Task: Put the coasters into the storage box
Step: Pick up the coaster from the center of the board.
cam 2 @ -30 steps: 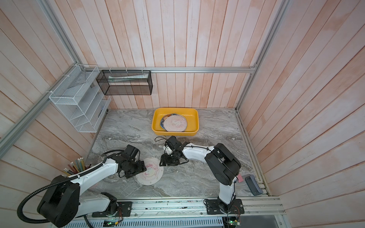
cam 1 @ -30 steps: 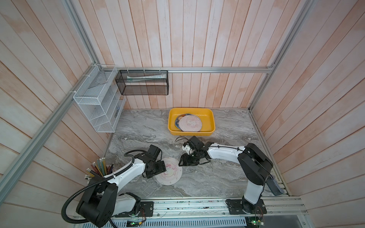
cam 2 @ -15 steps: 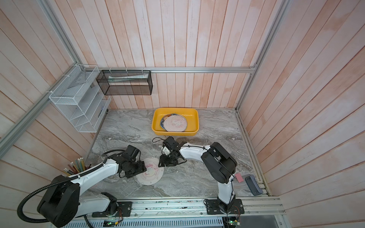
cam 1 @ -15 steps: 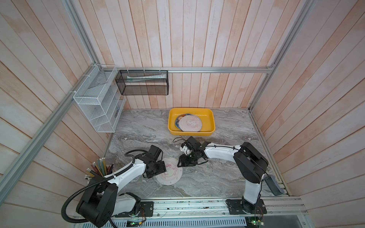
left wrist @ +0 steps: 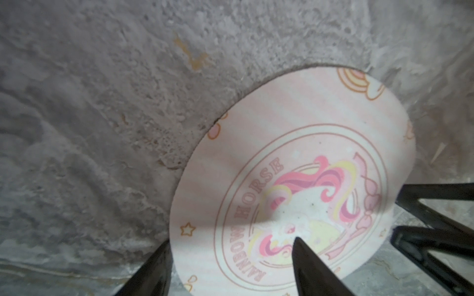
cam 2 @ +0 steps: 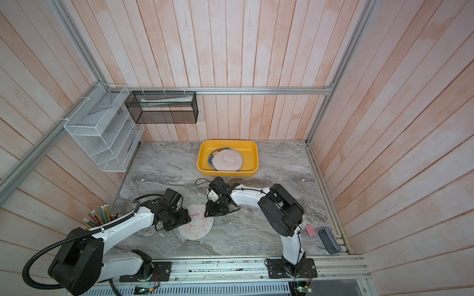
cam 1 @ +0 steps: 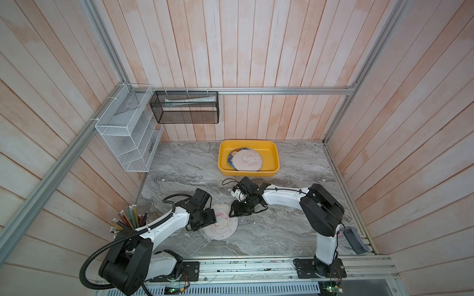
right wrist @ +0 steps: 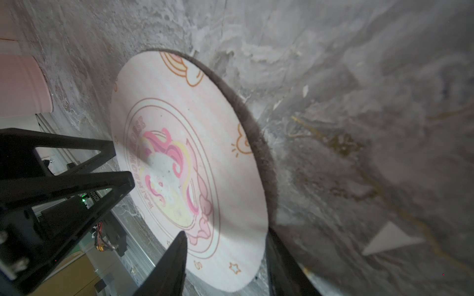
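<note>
Down on the grey counter (cam 1: 282,225) one pink unicorn coaster (cam 1: 222,225) lay near the front, between the two arms and well apart from the box (cam 1: 274,153). In both top views the arms reached low toward it from opposite sides.

The left fingers (cam 1: 210,217) stood apart and straddled the coaster's rim. In the left wrist view one finger (left wrist: 315,271) reached over the printed face (left wrist: 295,166) while the other sat just off the edge, against the stone. The right fingers (cam 1: 235,210) were also apart, astride the opposite rim. In the right wrist view one of them (right wrist: 169,269) lay over the print (right wrist: 192,153) and its mate stood just outside the dark edge. Neither pair was clamped on the disc. Whether that edge was raised off the counter could not be told.

The yellow box (cam 2: 252,151) sat at the back of the counter, near the wall. Inside it a cream coaster (cam 1: 247,160) rested on top, overlapping a dark blue one (cam 1: 230,159) whose rim showed beside it.

A pink eraser (cam 2: 309,230) lay near the right arm's base.
</note>
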Robot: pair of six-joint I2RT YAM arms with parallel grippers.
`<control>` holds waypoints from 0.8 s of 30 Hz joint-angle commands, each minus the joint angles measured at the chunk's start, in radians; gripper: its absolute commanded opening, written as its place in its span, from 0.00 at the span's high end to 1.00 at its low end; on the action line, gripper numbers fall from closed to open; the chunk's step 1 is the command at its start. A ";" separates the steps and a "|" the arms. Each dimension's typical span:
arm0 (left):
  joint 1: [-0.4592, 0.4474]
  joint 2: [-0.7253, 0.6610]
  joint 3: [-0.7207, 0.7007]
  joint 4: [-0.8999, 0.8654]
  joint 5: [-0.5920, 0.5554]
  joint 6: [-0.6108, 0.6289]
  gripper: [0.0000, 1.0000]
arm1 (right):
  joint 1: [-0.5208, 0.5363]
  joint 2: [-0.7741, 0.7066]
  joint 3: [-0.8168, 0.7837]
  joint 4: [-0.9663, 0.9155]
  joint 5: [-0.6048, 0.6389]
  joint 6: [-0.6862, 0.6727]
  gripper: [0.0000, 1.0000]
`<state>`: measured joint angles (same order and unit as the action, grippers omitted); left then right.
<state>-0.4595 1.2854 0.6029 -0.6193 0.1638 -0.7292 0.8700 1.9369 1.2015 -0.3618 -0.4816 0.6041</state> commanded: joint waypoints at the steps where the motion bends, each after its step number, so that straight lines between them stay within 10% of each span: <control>1: -0.011 0.047 -0.065 0.023 0.053 -0.004 0.26 | 0.012 0.036 0.006 -0.031 -0.011 -0.010 0.55; 15: -0.011 0.033 -0.057 0.022 0.045 -0.009 0.24 | 0.002 0.000 -0.006 0.004 -0.031 -0.014 0.96; 24: -0.007 -0.022 0.014 0.023 -0.007 -0.004 0.02 | -0.048 -0.117 0.082 -0.113 0.023 -0.059 1.00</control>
<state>-0.4660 1.2716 0.6079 -0.5758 0.1917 -0.7387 0.8425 1.8744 1.2179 -0.4046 -0.4942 0.5835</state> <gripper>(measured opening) 0.958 0.069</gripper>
